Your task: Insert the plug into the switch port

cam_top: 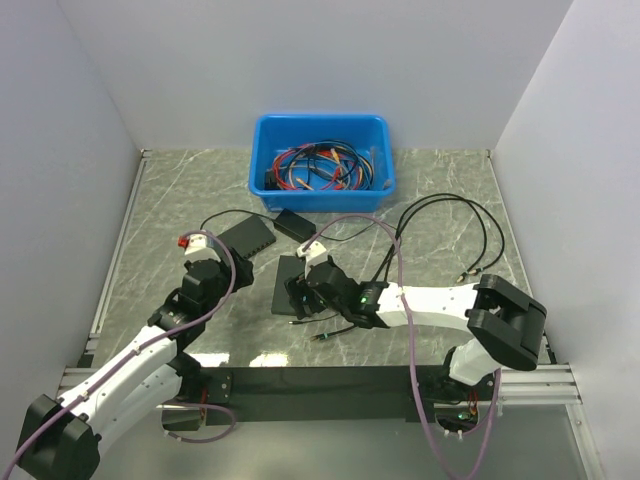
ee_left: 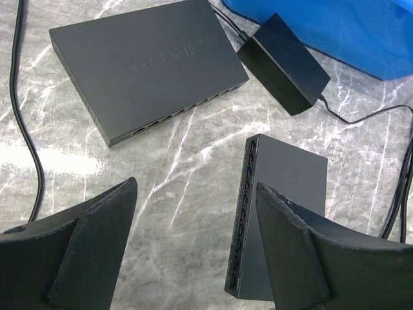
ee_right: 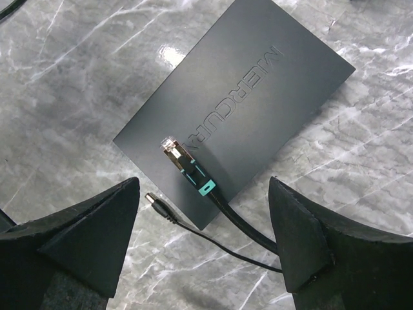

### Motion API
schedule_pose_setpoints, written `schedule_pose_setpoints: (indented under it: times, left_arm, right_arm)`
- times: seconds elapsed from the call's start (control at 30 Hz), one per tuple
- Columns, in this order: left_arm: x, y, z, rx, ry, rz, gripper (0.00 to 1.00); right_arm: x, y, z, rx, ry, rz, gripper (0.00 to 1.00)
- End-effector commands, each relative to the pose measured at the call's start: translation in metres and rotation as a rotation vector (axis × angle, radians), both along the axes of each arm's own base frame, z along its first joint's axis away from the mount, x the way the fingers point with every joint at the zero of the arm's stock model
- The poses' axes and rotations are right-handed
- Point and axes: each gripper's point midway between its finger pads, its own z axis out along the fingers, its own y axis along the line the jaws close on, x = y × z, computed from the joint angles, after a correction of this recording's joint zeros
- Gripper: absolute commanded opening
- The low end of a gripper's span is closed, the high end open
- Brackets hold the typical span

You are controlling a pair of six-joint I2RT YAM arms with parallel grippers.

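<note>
The table top (cam_top: 440, 190) is finished in a grey-green marble pattern with pale veins. It is enclosed by plain white panels: a back wall (cam_top: 320, 60), a left wall (cam_top: 50, 150) and a right wall (cam_top: 580, 150). An aluminium rail (cam_top: 120, 240) is fitted along its left edge, and a soft bright patch (ee_left: 45, 158) is reflected on the marble, seemingly from lighting overhead.

We see a marble table (cam_top: 450, 170) lit brightly and evenly from above, with white walls (cam_top: 300, 60) and only faint, soft shadows. In the left wrist view a white glare patch washes out the stone beside a thin cable (ee_left: 26, 129). A smaller gleam sits just off the dark switch (ee_right: 258, 97). Both wrist views show their near fingers (ee_right: 84, 232) dark and slightly soft.
</note>
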Motion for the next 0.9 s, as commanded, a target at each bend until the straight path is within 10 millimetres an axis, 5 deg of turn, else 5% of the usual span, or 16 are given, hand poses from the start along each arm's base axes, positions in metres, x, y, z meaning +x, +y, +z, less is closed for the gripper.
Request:
schedule_pose_setpoints:
  times: [0.0,0.53,0.67,0.87]
  left_arm:
    - [0.002,-0.004,0.004,-0.023,-0.014,-0.003,0.8]
    - [0.002,-0.005,0.003,-0.016,-0.009,0.005,0.78]
    - [0.002,-0.005,0.004,-0.014,-0.012,0.009,0.78]
    - [0.003,-0.005,0.003,-0.007,-0.009,0.013,0.77]
  right_arm:
    - [0.009,0.014,0.021,0.05,-0.045,-0.006,0.87]
    - [0.003,0.023,0.002,0.052,-0.005,0.025,0.82]
    - [0.0,0.02,0.016,0.094,-0.024,0.021,0.81]
    - [-0.032,0.028,0.028,0.063,-0.086,0.083,0.8]
